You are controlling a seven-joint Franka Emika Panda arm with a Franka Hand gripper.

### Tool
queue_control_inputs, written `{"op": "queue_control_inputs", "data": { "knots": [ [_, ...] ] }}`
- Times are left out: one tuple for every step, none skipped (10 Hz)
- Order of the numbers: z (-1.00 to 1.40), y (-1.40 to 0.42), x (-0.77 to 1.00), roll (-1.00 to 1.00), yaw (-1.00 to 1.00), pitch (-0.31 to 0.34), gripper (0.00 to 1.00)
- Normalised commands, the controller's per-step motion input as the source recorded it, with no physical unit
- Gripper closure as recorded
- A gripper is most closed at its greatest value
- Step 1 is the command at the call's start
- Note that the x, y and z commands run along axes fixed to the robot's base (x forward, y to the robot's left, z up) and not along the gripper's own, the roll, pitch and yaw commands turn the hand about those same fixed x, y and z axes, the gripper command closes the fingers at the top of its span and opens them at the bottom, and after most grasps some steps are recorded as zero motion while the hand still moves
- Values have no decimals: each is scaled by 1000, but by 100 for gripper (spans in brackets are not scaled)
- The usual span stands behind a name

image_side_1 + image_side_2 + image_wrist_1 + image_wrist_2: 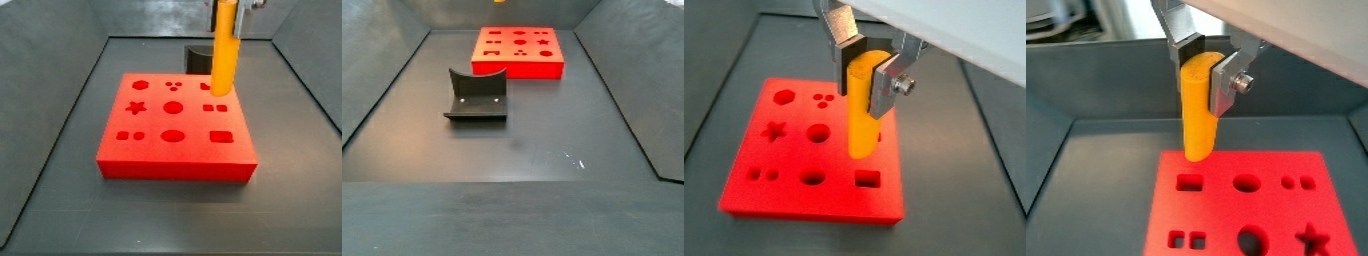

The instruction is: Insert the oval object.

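Gripper (869,72) clamped on the oval object (863,112), peg upright, hanging above the red block (811,150) near its edge. A side view shows the peg (225,50) over the block's far side; the dark holder shows behind the block there, and standing apart in another side view.

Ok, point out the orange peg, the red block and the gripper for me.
orange peg (225,50): side view, middle of its shaft.
red block (181,168): side view, its front wall.
gripper (867,62): wrist view, between the fingertips, clamped on the peg above the block.
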Motion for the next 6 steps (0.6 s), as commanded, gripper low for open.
{"op": "queue_control_inputs", "data": {
  "knots": [
    [0, 0, 0, 36, -1000, 31, 100],
    [0, 0, -3, 37, -1000, 36, 100],
    [0, 0, -23, 44, -1000, 47, 100],
    [0, 0, -40, 57, -1000, 63, 100],
    [0, 0, -71, 79, -1000, 96, 100],
    [0, 0, -74, 81, -1000, 96, 100]
  ]
}}
